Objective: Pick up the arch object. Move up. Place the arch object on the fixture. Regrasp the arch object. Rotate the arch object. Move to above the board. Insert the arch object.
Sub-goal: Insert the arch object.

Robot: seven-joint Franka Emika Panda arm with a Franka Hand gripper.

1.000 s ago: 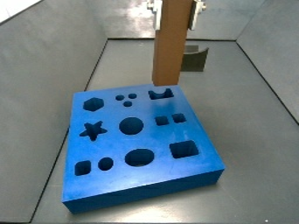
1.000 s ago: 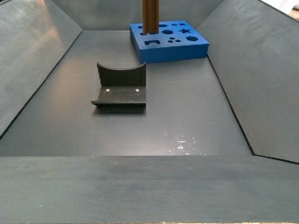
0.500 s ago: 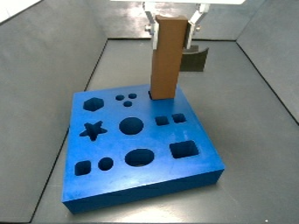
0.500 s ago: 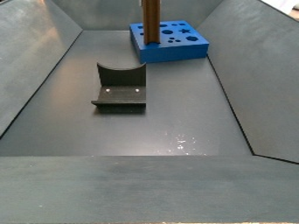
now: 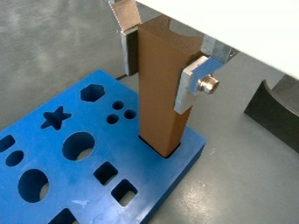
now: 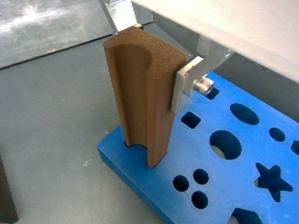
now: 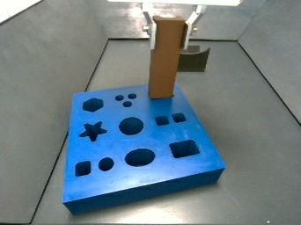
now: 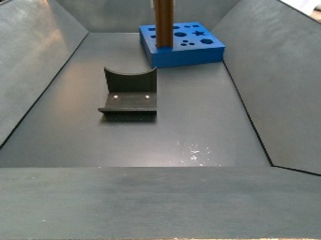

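Wood-brown arch object (image 7: 165, 61) stands upright, foot in the board's (image 7: 141, 180) arch hole at 12 o'clock (aligned for seating), gripper (image 5: 163, 61) clamping its top; fixture (image 8: 129, 93) empty.

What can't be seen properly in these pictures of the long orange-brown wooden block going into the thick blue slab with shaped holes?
- Lower end of the orange-brown wooden block: hidden inside the blue slab in both wrist views.
- Gripper: its body is cut off by the top edge in a side view.
- Slab's holes: mostly too small to make out in a side view.
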